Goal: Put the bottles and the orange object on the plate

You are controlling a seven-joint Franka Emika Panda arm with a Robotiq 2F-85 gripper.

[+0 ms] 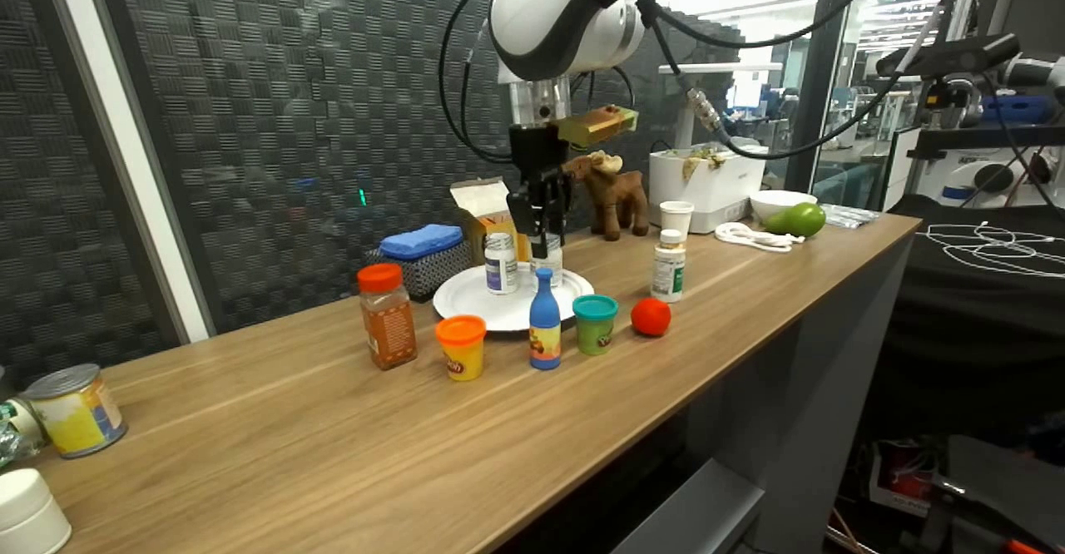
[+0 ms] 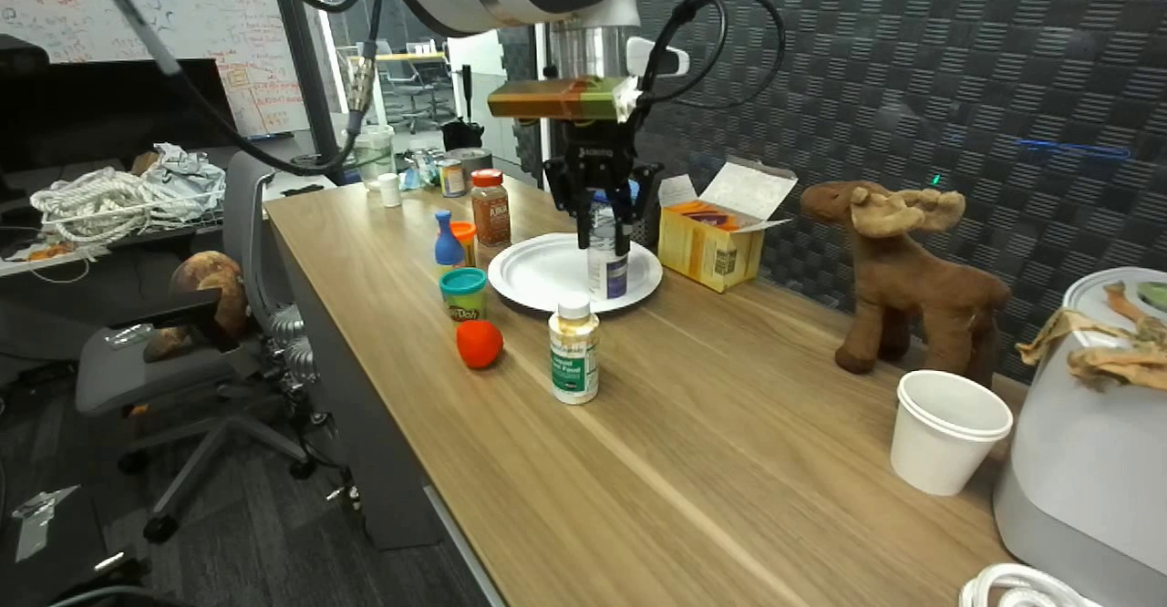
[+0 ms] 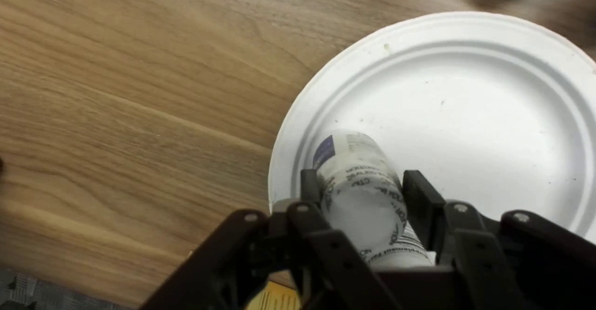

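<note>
1. The far side is closed off by a dark textured wall (image 1: 274,138); left and right are given facing it.
2. Along it, the wooden table (image 1: 349,454) is set.
3. The robot arm (image 1: 566,17) is extended over the table, its wrist pointed downward.
4. At the far right of the table, a white appliance (image 1: 699,196) is placed.
5. The white plate (image 1: 458,296) is laid flat below the arm.
6. The gripper (image 3: 359,184) is pointed down, its fingers (image 3: 421,196) clamped on opposite sides of a white bottle (image 3: 363,219).
7. Left of the plate, a reddish-brown jar (image 1: 391,329) with an orange lid is stood upright.
8. On the plate's near side, a blue bottle (image 1: 545,321) is stood upright.
9. Right of the plate, a green-labelled bottle (image 1: 668,275) is stood upright.
10. The clamped white bottle is seen at the far part of the plate, its base down at the plate's surface; just to its left, a second white bottle (image 1: 501,269) is stood on the plate.
11. Between the jar and the blue bottle, a yellow tub (image 1: 464,358) with an orange lid is placed; right of the blue bottle, a green tub (image 1: 595,336) with a teal lid.
12. Right of the green tub, a red-orange ball (image 1: 651,317) is rested on the table.
</note>
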